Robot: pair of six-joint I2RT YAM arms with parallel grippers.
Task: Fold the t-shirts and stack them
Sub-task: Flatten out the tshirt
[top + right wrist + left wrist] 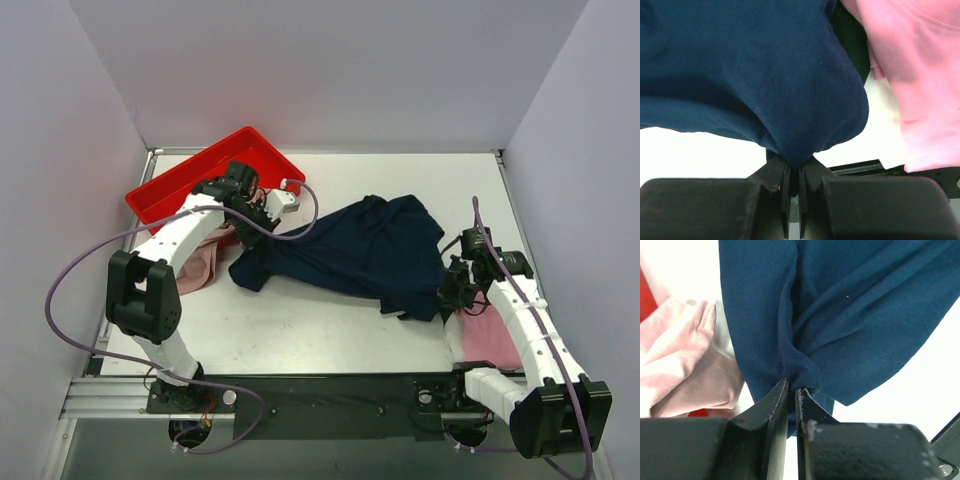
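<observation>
A dark navy t-shirt [360, 250] lies crumpled across the middle of the table. At its left edge my left gripper [258, 222] is shut on a fold; the left wrist view shows navy cloth [840, 305] pinched between the tips of that gripper [791, 385]. My right gripper [448, 290] is shut on the shirt's right corner, where navy cloth [740, 65] bunches into its jaws [794, 167]. A bright pink t-shirt [490, 340] lies under the right arm and also shows in the right wrist view [920, 75]. A dusty beige-pink t-shirt [205, 262] lies beside the left arm, close to the left gripper [685, 360].
A red plastic tray [215, 175] stands at the back left, just behind the left gripper; its edge [645, 295] shows in the left wrist view. White walls close in the table on three sides. A black rail [330, 390] runs along the near edge.
</observation>
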